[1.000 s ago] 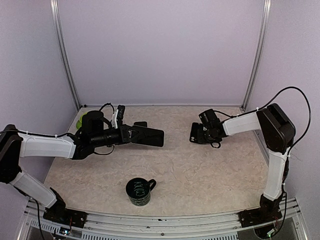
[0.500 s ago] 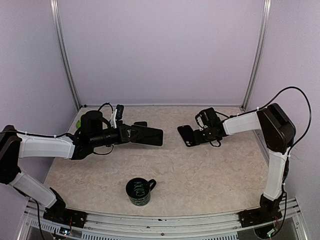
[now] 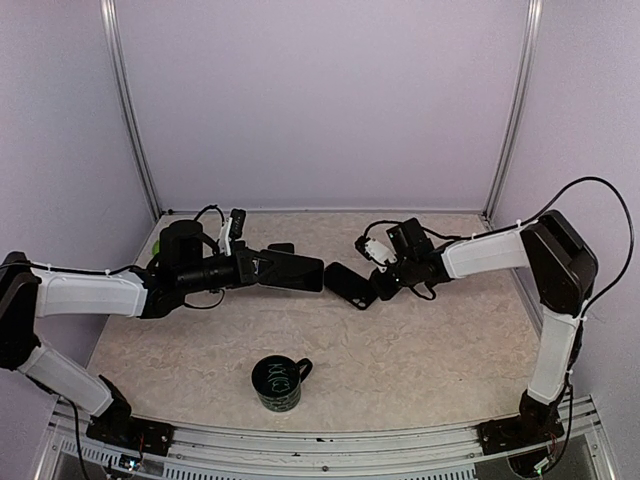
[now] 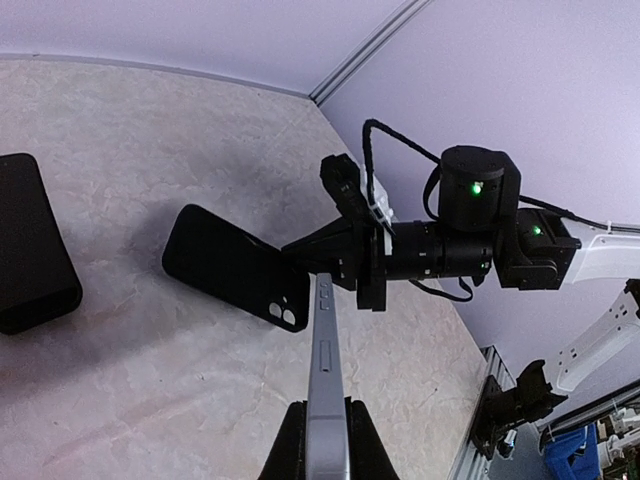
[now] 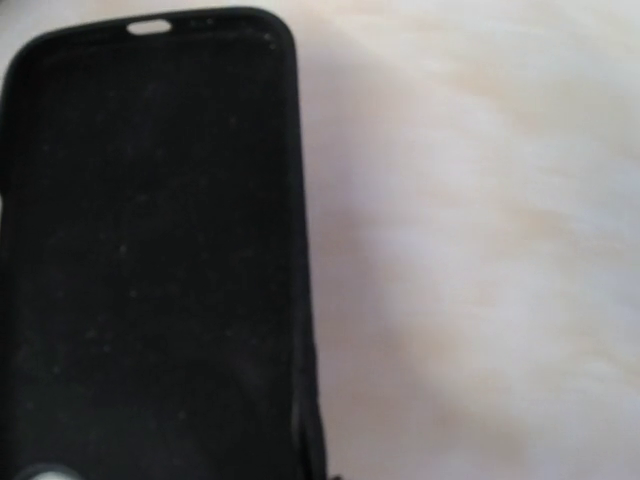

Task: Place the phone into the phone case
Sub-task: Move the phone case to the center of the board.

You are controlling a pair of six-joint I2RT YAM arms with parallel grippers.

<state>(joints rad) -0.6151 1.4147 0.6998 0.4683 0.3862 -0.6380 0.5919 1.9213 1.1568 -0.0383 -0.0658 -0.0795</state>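
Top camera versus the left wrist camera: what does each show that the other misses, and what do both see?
Only the top view shows the dark mug and a green object at the back left. Only the left wrist view shows the phone edge-on and its silver side with buttons. Both show the left gripper shut on the phone, the right gripper holding the phone case, and another flat black object lying on the table.

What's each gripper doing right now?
Left gripper: closed, holding the phone.
Right gripper: closed, holding the phone case.
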